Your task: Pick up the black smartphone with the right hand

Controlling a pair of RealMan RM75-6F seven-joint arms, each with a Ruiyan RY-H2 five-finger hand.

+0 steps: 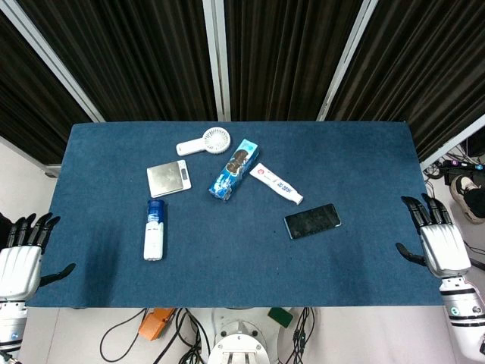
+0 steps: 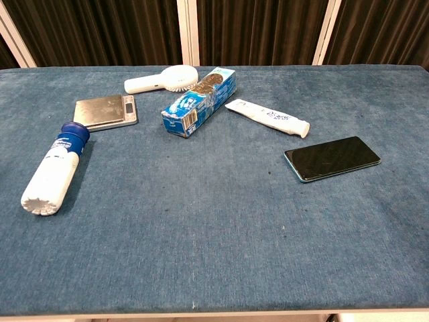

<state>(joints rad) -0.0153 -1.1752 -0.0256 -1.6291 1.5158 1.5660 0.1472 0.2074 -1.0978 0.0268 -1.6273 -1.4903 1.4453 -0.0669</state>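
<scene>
The black smartphone (image 1: 312, 221) lies flat, screen up, on the blue table's right half; the chest view shows the smartphone (image 2: 332, 158) at centre right. My right hand (image 1: 438, 241) hovers at the table's right edge, fingers apart, holding nothing, well to the right of the phone. My left hand (image 1: 21, 258) waits at the left edge, fingers spread and empty. Neither hand appears in the chest view.
A white tube (image 1: 276, 183) lies just behind the phone. Further left are a blue biscuit box (image 1: 233, 169), a white hand fan (image 1: 204, 142), a small silver scale (image 1: 168, 178) and a white bottle with a blue cap (image 1: 154, 230). Cables hang below the table's front edge (image 1: 227, 303).
</scene>
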